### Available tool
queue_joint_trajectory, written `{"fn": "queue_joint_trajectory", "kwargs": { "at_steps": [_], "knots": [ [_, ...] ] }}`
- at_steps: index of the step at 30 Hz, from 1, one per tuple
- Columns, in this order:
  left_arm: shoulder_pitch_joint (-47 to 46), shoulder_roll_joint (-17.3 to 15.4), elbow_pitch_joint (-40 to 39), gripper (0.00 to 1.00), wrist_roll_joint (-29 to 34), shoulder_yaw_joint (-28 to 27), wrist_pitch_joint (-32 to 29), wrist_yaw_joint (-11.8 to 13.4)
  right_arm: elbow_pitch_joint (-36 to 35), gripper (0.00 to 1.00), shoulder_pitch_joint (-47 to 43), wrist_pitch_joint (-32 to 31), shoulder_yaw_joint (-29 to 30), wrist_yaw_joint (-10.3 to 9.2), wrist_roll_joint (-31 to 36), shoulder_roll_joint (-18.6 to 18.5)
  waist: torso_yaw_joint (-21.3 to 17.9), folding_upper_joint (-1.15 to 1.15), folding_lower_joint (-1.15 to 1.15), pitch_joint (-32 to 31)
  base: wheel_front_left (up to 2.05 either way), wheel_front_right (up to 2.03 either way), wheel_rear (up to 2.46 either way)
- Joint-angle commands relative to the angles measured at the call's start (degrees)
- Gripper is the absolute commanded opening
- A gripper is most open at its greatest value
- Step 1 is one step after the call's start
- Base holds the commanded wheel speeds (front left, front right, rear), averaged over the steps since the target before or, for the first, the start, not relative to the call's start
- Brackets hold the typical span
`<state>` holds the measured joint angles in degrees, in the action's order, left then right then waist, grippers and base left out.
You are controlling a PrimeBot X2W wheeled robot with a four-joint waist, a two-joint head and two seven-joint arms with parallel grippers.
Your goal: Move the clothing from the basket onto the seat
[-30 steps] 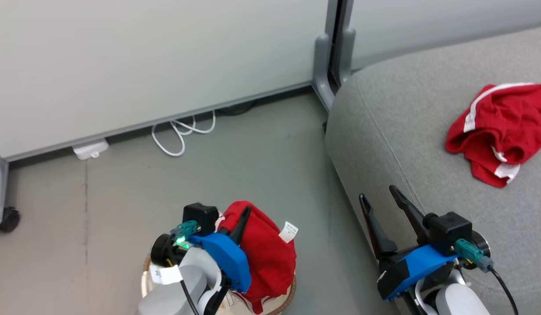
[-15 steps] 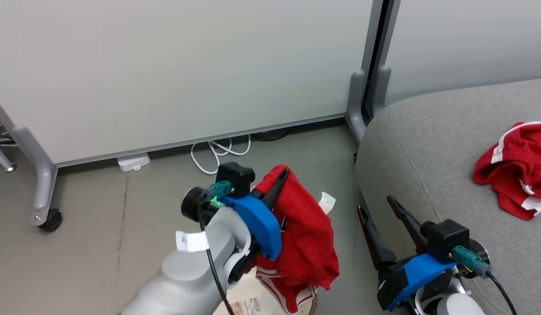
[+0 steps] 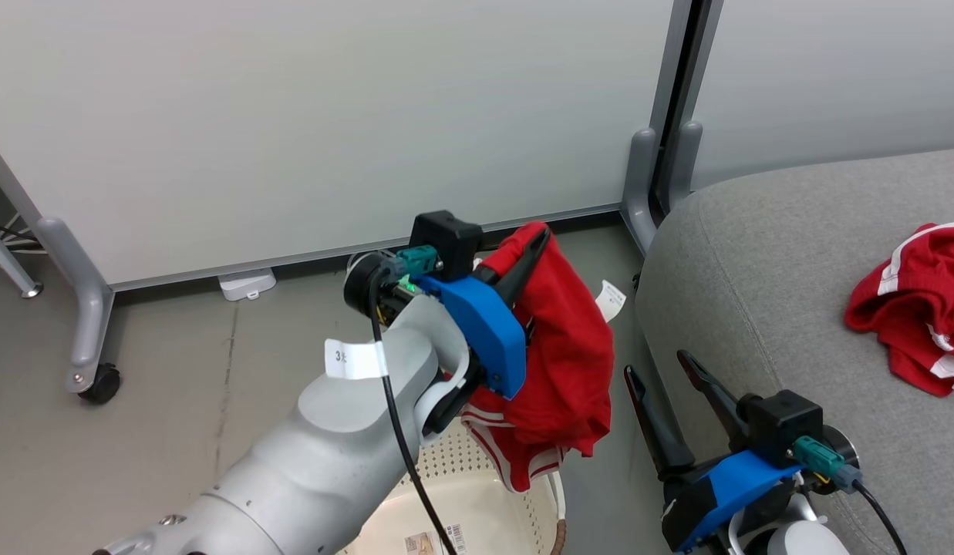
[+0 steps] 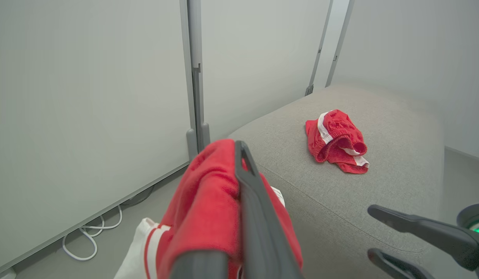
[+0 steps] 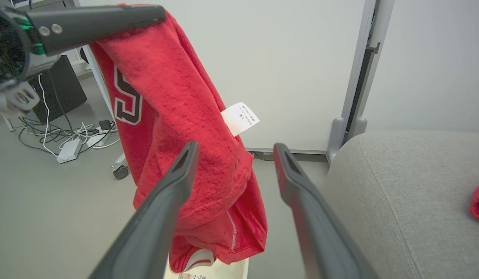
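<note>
My left gripper is shut on a red garment with white striped trim and a small white tag; the garment hangs free above the cream perforated basket. The left wrist view has the same red fabric pinched at the fingers. A second red garment lies crumpled on the grey seat, also seen in the left wrist view as clothing. My right gripper stands open beside the seat's front edge, holding nothing; in the right wrist view its gripper frames the hanging garment.
White partition panels on grey posts stand behind. A castor foot is at the left. White cables and a power adapter lie along the panel's base, on grey floor left of the basket.
My left gripper has lifted the red garment up out of the basket and toward the seat. The head camera has also shifted. The right gripper stays open in place.
</note>
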<state>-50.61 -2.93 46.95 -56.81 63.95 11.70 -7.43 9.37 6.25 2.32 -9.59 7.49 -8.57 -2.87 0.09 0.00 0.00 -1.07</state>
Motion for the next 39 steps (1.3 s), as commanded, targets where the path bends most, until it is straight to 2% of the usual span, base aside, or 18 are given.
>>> {"fn": "queue_joint_trajectory", "kwargs": {
  "at_steps": [1, 25, 39],
  "knots": [
    [-1.18, 0.01, -0.3, 0.0, -0.35, 0.26, 0.05, -0.08, -0.14, 1.0, -0.89, -0.13, -0.04, 0.01, -0.04, -0.03, 0.02, 0.0, 0.0, -0.04, 0.0, 0.0, 0.0],
    [-3.95, 0.03, -0.36, 0.0, -5.19, 5.37, 0.63, 0.65, 1.01, 1.0, 0.89, -0.66, -2.36, 0.01, -0.43, -0.03, -0.25, 0.0, 0.0, 0.1, 0.0, 0.0, 0.0],
    [-4.64, 0.03, -0.76, 0.0, -6.79, 7.13, 0.89, 1.0, 9.08, 1.0, 9.24, -0.03, -6.99, 0.01, -2.0, -0.2, 0.0, 0.0, 0.0, 0.91, 0.0, 0.0, 0.0]
  ]
}}
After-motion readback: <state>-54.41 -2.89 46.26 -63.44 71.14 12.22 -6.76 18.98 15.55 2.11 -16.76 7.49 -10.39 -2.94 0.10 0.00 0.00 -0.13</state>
